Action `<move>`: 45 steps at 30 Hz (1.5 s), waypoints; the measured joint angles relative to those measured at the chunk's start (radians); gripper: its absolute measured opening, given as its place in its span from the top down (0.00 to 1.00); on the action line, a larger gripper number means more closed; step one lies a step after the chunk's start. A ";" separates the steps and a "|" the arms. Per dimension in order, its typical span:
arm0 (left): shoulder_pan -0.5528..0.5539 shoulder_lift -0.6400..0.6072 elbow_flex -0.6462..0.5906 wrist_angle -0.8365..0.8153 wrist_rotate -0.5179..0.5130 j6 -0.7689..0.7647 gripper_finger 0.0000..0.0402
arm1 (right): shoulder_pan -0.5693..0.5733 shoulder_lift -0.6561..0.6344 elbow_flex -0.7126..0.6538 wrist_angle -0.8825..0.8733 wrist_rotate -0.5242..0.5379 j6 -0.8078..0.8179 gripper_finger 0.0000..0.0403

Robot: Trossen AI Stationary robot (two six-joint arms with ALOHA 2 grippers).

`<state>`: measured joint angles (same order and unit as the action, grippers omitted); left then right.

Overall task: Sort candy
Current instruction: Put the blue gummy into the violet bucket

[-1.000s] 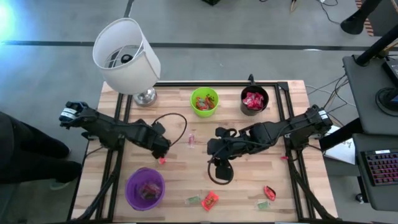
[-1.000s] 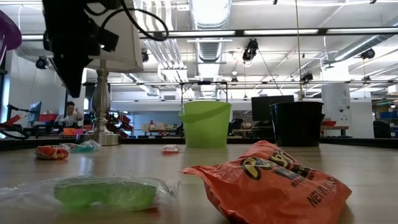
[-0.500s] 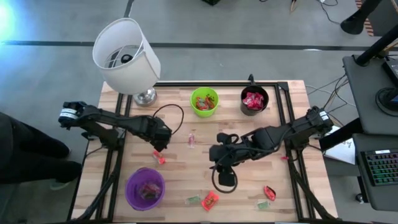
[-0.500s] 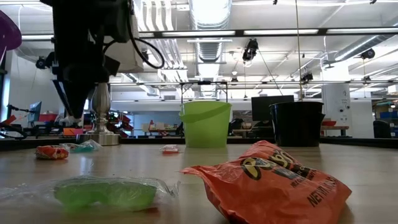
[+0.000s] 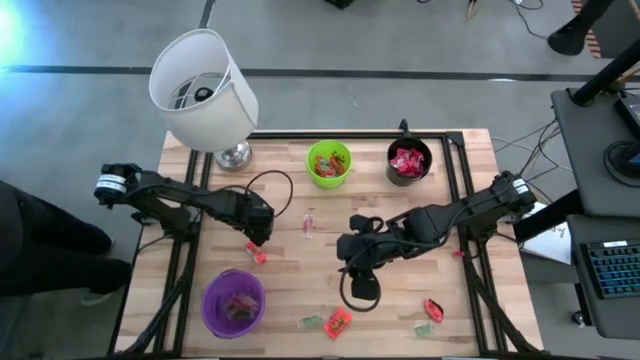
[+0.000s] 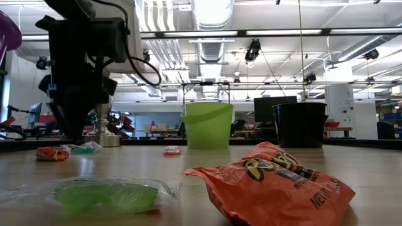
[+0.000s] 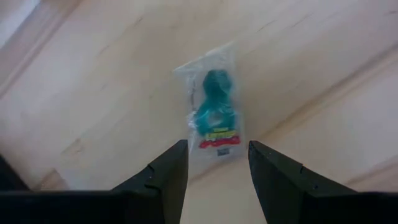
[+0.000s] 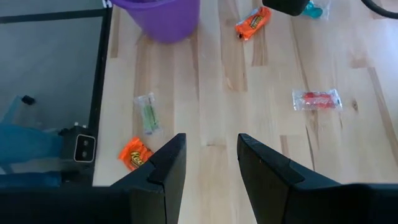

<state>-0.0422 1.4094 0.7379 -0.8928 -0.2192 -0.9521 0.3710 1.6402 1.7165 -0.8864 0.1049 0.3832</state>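
My count at this station, clock directions read on the overhead view:

1. Left gripper [image 5: 257, 236] — at 9 o'clock of table centre, fingers [image 7: 168, 171] parted, nothing between them. It hangs just over a clear packet with a teal sweet [image 7: 214, 115] that lies flat on the wood. A red-orange sweet [image 5: 257, 255] lies just at 6 o'clock of it.
2. Right gripper [image 5: 347, 255] — near table centre, fingers [image 8: 168, 163] spread and empty, above bare boards.
3. Loose candy, 6 o'clock edge: an orange packet [image 5: 338, 321], a green sweet in clear wrap [image 5: 311, 321] touching its 9 o'clock side, a red piece [image 5: 433, 309] and a greenish piece [image 5: 422, 327] toward 4 o'clock.
4. A pink-striped clear packet [image 5: 309, 222] between the 2 grippers, apart from both.
5. Green cup [image 5: 329, 163] at 12 o'clock holding mixed sweets; black cup [image 5: 408, 160] at 1 o'clock holding red ones; purple cup [image 5: 233, 302] at 7 o'clock holding dark pieces.
6. A white-shaded lamp [image 5: 204, 90] at the 11 o'clock corner.
7. Wooden table [image 5: 290, 290].
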 joint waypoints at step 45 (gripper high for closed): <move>-0.083 0.041 0.259 -0.273 0.317 0.358 1.00 | 0.001 0.000 -0.042 -0.171 0.126 0.138 0.66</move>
<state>-0.1257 1.4500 0.9969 -1.1655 0.0974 -0.5941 0.3722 1.6402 1.6741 -1.0572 0.2308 0.5216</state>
